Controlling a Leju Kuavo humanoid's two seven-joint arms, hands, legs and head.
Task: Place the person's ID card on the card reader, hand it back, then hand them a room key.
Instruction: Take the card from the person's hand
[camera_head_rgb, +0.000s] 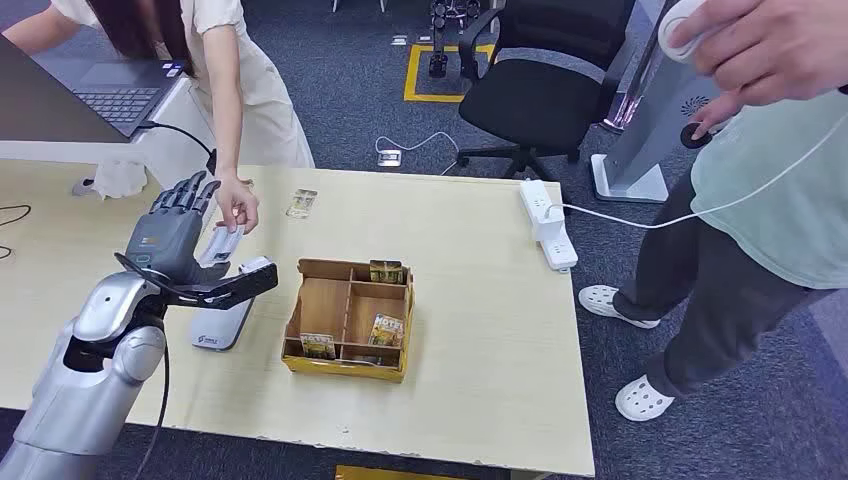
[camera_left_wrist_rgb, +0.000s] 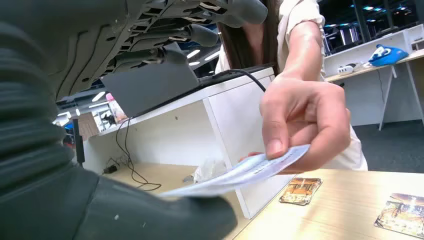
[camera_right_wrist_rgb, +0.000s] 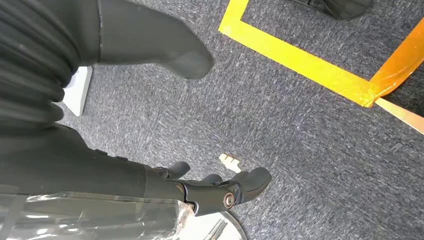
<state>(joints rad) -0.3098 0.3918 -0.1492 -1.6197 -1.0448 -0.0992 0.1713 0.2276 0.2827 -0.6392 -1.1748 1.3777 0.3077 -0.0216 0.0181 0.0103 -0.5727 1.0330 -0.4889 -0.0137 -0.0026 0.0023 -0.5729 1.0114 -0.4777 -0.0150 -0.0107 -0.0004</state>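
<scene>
The left hand (camera_head_rgb: 172, 232) is reaching over the card reader (camera_head_rgb: 228, 311), fingers spread, thumb lying under the ID card (camera_left_wrist_rgb: 240, 174). A person's hand (camera_head_rgb: 237, 205) is pinching the card's far end. Beside the reader a wooden tray (camera_head_rgb: 347, 357) is holding room keys (camera_head_rgb: 386, 330). The right hand (camera_right_wrist_rgb: 210, 192) is hanging above carpet, loosely curled, holding nothing.
</scene>
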